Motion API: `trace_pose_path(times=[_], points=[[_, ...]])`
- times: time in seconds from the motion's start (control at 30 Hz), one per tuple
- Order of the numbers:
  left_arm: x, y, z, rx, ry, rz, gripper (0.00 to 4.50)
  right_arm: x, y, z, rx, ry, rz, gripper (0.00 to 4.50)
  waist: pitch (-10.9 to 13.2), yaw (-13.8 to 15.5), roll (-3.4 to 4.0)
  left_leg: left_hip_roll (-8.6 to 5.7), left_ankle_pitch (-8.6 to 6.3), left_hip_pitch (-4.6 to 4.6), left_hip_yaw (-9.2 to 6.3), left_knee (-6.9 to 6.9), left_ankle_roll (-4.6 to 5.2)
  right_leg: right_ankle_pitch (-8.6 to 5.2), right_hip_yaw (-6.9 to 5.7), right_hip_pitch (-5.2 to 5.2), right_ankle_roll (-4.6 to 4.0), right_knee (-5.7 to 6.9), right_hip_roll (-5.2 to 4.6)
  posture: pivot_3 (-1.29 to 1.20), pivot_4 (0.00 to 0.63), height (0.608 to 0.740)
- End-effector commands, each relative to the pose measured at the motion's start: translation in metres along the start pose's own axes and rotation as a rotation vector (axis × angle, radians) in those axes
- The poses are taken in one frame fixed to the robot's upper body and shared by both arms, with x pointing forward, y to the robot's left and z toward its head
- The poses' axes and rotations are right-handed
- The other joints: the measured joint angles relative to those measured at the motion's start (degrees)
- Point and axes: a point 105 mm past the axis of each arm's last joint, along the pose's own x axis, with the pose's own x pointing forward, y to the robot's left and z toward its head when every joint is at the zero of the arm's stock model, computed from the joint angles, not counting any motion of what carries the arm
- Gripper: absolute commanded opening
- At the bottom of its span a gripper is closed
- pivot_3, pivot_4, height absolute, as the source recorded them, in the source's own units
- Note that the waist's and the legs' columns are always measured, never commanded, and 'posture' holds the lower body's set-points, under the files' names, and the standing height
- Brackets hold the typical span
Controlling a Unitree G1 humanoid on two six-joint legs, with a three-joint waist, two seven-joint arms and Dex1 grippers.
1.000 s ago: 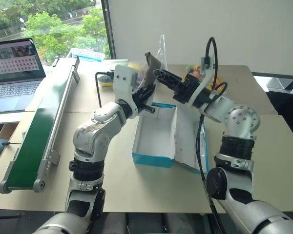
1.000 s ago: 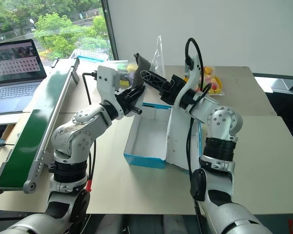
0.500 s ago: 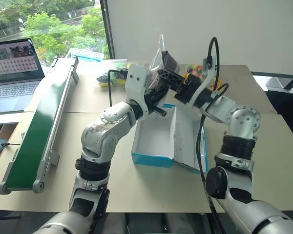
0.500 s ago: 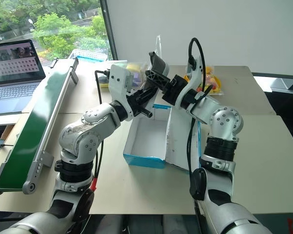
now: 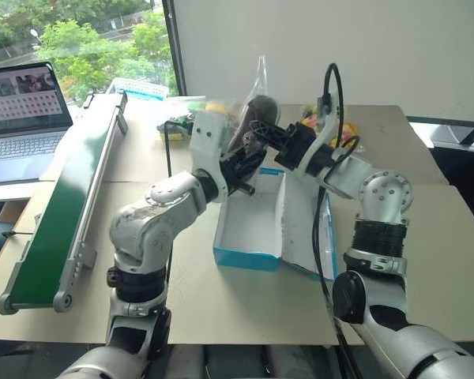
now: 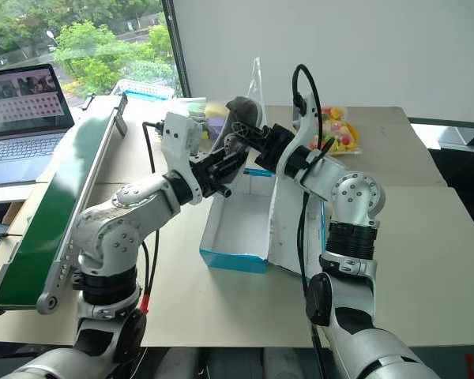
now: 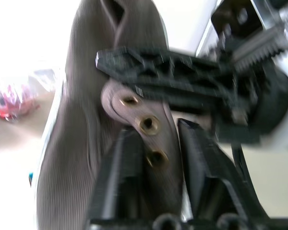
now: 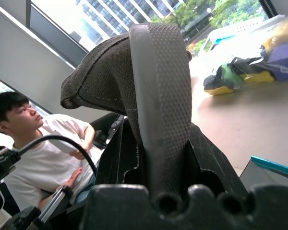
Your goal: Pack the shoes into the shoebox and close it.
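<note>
A pale beige table (image 5: 221, 300) is carrying the shoebox (image 5: 253, 225), a bright-blue cardboard box lying open with its white inside bare and its flap lid leaning out on the robot's right. Above its far end, a grey-brown woven sneaker (image 6: 238, 118) is hanging in the air. The right gripper (image 6: 249, 136) is clamping the shoe's ribbed heel. The left gripper (image 6: 225, 164) is sitting half parted around the eyelet flap, apparently loose. A long green conveyor (image 5: 59, 213) is lying on the left. Beyond, clear bags of coloured items (image 6: 336, 130), a laptop (image 5: 24, 110) and a leafy window (image 5: 79, 39) are showing.
</note>
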Motion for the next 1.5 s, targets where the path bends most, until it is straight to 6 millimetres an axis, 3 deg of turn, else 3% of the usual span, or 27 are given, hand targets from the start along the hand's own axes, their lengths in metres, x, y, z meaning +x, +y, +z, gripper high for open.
trace_pose_path(times=[0.03,0.17,0.33,0.57,0.83,1.0,1.17,1.23,1.37,1.5], points=[[-0.031,0.014,0.018,0.055,0.012,-0.03,2.55,-0.003,0.011,0.038,-0.055,-0.118,-0.011,0.51,0.0,-0.3,0.04,0.01,0.0,0.0,-0.01,0.0,0.0,0.0,0.0,0.0,0.0,0.0,0.01,0.0,0.15,0.74],[-0.05,0.038,0.018,0.183,0.098,0.016,2.55,0.0,0.011,0.044,-0.1,-0.079,-0.108,0.51,0.2,-0.7,0.26,0.05,0.0,0.01,0.01,-0.05,0.0,-0.01,0.04,-0.1,-0.01,0.06,0.07,0.0,0.15,0.74],[-0.054,0.056,0.021,0.267,0.125,0.064,2.55,0.006,0.006,0.009,-0.164,0.136,-0.246,0.51,0.2,-0.5,0.27,0.05,0.0,0.01,0.03,-0.11,0.01,-0.01,0.03,-0.01,-0.01,-0.15,0.05,0.0,0.15,0.74],[-0.044,0.055,0.013,0.289,0.115,0.051,2.55,-0.005,-0.017,-0.052,-0.267,0.413,-0.443,0.51,0.2,0.1,0.27,0.05,0.0,-0.09,0.03,-0.23,0.01,-0.01,0.01,-0.08,-0.01,-0.27,0.02,0.0,0.15,0.74],[-0.038,0.054,0.008,0.272,0.08,0.071,2.55,-0.038,-0.054,-0.079,-0.42,0.619,-0.642,0.51,0.2,0.0,0.27,0.02,0.0,-0.1,0.02,-0.23,0.01,-0.01,-0.01,-0.09,-0.01,-0.29,0.0,0.0,0.15,0.74],[-0.037,0.053,0.004,0.251,0.066,0.089,2.55,-0.057,-0.077,-0.085,-0.492,0.679,-0.737,0.51,0.2,0.0,0.26,0.02,0.0,-0.09,0.03,-0.23,0.01,-0.01,0.0,-0.08,-0.01,-0.3,0.0,0.0,0.15,0.74],[-0.037,0.049,0.001,0.241,0.064,0.093,2.55,-0.059,-0.086,-0.095,-0.453,0.692,-0.725,0.51,0.2,-0.1,0.22,0.03,0.0,-0.02,0.02,-0.23,0.01,-0.01,0.0,0.01,-0.01,-0.31,0.01,0.0,0.15,0.74],[-0.036,0.048,0.001,0.24,0.061,0.094,2.55,-0.06,-0.088,-0.097,-0.43,0.684,-0.721,1.49,0.1,0.0,0.2,0.03,0.0,0.0,0.01,-0.22,0.01,-0.01,0.0,0.04,-0.01,-0.31,0.01,0.0,0.15,0.74],[-0.037,0.048,0.003,0.239,0.056,0.103,2.55,-0.058,-0.086,-0.096,-0.413,0.67,-0.707,2.8,0.1,0.0,0.2,0.03,0.0,0.0,0.01,-0.22,0.01,-0.01,0.0,0.04,0.0,-0.31,0.01,0.0,0.15,0.74],[-0.038,0.048,0.003,0.235,0.057,0.104,2.55,-0.053,-0.086,-0.077,-0.576,0.614,-0.748,4.08,0.1,0.0,0.2,0.01,0.0,-0.02,0.01,-0.22,0.01,-0.01,0.0,0.02,0.0,-0.31,-0.01,0.0,0.15,0.74]])
